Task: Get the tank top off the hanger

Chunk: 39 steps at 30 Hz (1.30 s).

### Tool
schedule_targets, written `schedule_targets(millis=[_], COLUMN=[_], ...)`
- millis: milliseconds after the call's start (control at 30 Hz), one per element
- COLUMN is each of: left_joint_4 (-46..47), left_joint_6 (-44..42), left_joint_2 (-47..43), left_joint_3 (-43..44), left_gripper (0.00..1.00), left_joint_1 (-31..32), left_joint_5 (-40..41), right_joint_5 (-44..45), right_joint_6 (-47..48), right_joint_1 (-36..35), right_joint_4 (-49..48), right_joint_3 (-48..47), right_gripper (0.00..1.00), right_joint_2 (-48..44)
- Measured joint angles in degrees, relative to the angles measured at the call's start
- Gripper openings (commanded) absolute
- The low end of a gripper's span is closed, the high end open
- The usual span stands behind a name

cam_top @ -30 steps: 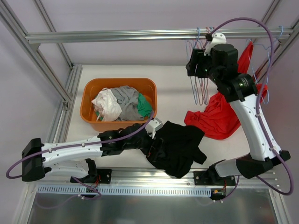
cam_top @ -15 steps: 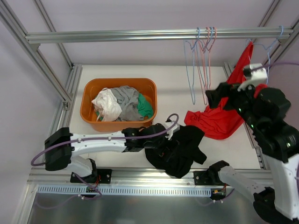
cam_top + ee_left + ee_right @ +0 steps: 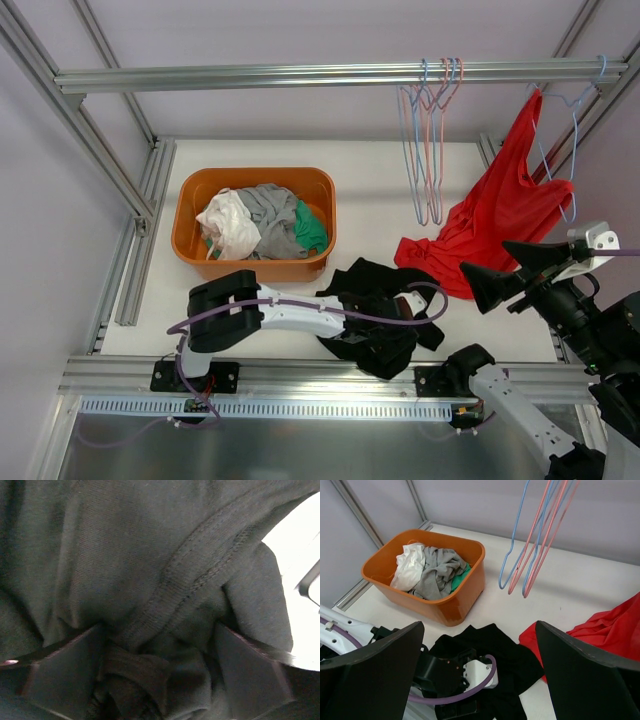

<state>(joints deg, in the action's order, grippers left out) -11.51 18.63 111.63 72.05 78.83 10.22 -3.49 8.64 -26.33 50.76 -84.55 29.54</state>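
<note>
Only overhead shows red tank top (image 3: 505, 215) hung on hanger (image 3: 574, 140).

From my station the top view looks bright and evenly lit, with only a soft shadow beside the orange basket (image 3: 255, 173), but the left wrist picture is dim and slightly blurred on the black cloth (image 3: 150, 570), with white glare at its right edge.
</note>
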Motion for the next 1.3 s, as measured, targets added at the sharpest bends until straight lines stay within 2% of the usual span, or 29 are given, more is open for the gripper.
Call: schedule_targets(millis=[33, 100, 133, 300, 400, 533, 633, 733, 833, 967, 1100, 1300], left_joint_4=[0.0, 0.3, 0.7, 1.4, -2.4, -9.4, -11.1, -12.2, -13.0, -13.8, -15.1, -15.6], left_joint_6=[0.1, 0.5, 0.8, 1.8, 3.0, 4.3, 4.2, 2.3, -1.3, -5.9, -8.7, -11.0], left_joint_2=[0.2, 0.8, 1.0, -0.3, -4.6, -16.3, -26.8, -34.9, -38.1, -39.2, -39.6, -40.2], left_joint_3=[0.2, 0.6, 0.8, -0.8, -4.2, -7.1, -6.9, -3.9, 1.4, 7.4, 11.6, 17.0], left_gripper=[0.58, 0.09, 0.0, 0.0, 0.0, 0.0, 0.0, 0.0, 0.0, 0.0, 0.0, 0.0], left_joint_1=[0.4, 0.9, 1.0, 3.0, 3.7, 4.0, 4.0, 3.6, 2.3, -4.9, -15.8, -25.4], left_joint_5=[0.5, 1.3, 1.4, 4.9, 8.9, 17.6, 24.0, 30.5, 35.4, 37.4, 34.6, 29.6], right_joint_5=[-0.5, -1.2, -1.6, -1.8, -1.5, -0.9, -0.4, -0.2, -0.2, -0.3, -0.3, -0.3], right_joint_6=[0.0, 0.0, 0.0, 0.1, 0.5, 0.9, 1.1, 1.1, 1.1, 1.0, 1.0, 1.1], right_joint_1=[0.0, 0.0, 0.0, 0.0, 0.0, 0.0, 0.0, 0.0, 0.0, 0.0, 0.0, 0.0], right_joint_4=[0.2, 0.6, 0.7, 0.7, 0.6, 0.5, 0.4, -0.1, -0.9, -2.1, -2.9, -3.7], right_joint_3=[0.5, 1.1, 1.6, 3.5, 4.2, 5.2, 6.1, 6.9, 7.1, 7.1, 7.2, 7.2], right_gripper=[0.99, 0.99, 0.99, 1.0, 0.99, 1.0, 0.99, 1.0, 0.99, 0.99, 0.99, 0.99], right_joint_2=[-0.3, -1.1, -1.7, -4.7, -5.8, -6.3, -6.4, -6.5, -6.5, -6.5, -6.5, -6.4])
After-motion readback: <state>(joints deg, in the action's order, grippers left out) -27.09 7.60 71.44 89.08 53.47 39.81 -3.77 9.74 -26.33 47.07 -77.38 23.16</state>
